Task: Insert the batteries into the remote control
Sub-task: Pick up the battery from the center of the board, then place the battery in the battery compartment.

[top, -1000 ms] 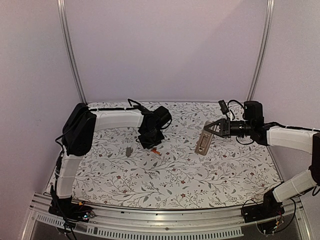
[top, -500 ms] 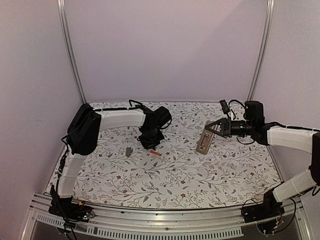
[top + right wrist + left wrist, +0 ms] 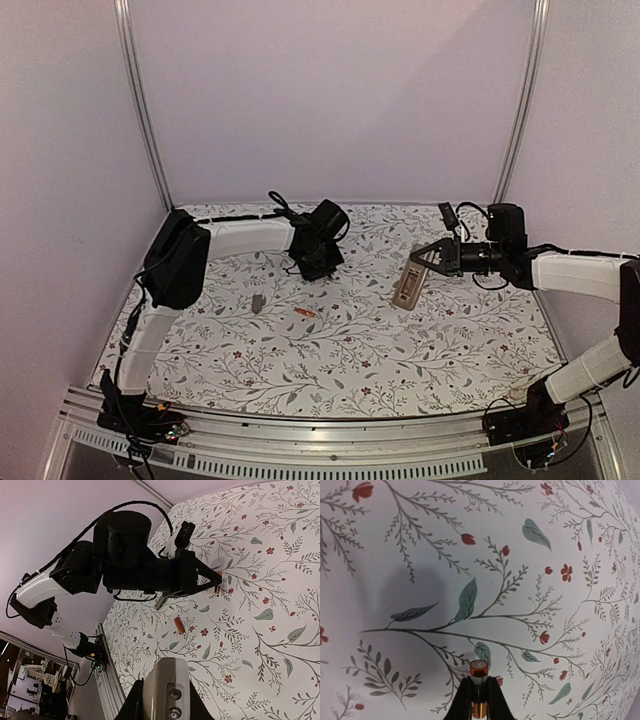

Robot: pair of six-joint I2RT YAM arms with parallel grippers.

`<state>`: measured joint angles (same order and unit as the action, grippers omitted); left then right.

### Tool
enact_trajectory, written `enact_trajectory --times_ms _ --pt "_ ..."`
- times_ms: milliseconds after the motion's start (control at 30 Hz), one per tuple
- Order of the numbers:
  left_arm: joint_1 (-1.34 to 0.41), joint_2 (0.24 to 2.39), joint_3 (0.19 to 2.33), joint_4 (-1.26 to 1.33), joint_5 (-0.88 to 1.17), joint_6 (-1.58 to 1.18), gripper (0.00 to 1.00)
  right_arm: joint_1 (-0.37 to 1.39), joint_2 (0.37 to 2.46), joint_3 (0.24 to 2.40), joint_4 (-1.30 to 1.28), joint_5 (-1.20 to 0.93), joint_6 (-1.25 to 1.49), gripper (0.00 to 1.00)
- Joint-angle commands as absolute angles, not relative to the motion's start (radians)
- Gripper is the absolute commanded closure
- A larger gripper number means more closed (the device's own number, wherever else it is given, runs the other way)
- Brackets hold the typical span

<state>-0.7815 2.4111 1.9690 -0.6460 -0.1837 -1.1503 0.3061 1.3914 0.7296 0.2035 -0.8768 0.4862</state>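
Observation:
My left gripper (image 3: 318, 272) hangs above the cloth at the back centre, shut on an orange-red battery (image 3: 479, 674) that sticks out past the fingertips (image 3: 463, 700); that battery also shows in the right wrist view (image 3: 218, 586). A second battery (image 3: 307, 313) lies loose on the cloth, in front of the left gripper; it also shows in the right wrist view (image 3: 179, 625). My right gripper (image 3: 415, 262) is shut on the upper end of the slim grey-tan remote control (image 3: 405, 288), held off the table right of centre; its end fills the bottom of the right wrist view (image 3: 167, 690).
A small flat grey plastic piece (image 3: 258, 301) lies on the floral cloth left of the loose battery, and shows under the left arm in the right wrist view (image 3: 160, 601). The metal rail (image 3: 300, 440) runs along the near edge. Pale walls close in the back and sides.
My left gripper has moved back and slightly right with a battery in it. The other battery stays on the cloth. The right arm has barely moved.

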Motion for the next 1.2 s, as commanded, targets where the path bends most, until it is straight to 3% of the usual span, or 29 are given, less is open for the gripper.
enact_trajectory --times_ms 0,300,467,667,1167 --pt "-0.772 2.251 1.830 -0.420 -0.202 -0.937 1.00 0.299 1.391 0.732 0.230 -0.884 0.512 1.00" --pt "-0.775 1.755 1.159 0.295 -0.017 -0.551 1.00 0.309 1.391 0.694 0.403 -0.907 0.651 1.00" --pt "-0.832 1.597 0.933 0.493 0.098 -0.365 1.00 0.380 1.443 0.685 0.587 -0.907 0.771 1.00" --pt "-0.949 1.526 0.923 0.483 0.152 -0.173 1.00 0.459 1.506 0.688 0.791 -0.899 0.856 1.00" --pt "-1.074 1.643 1.111 0.337 0.109 -0.104 1.00 0.538 1.502 0.707 0.762 -0.793 0.847 1.00"
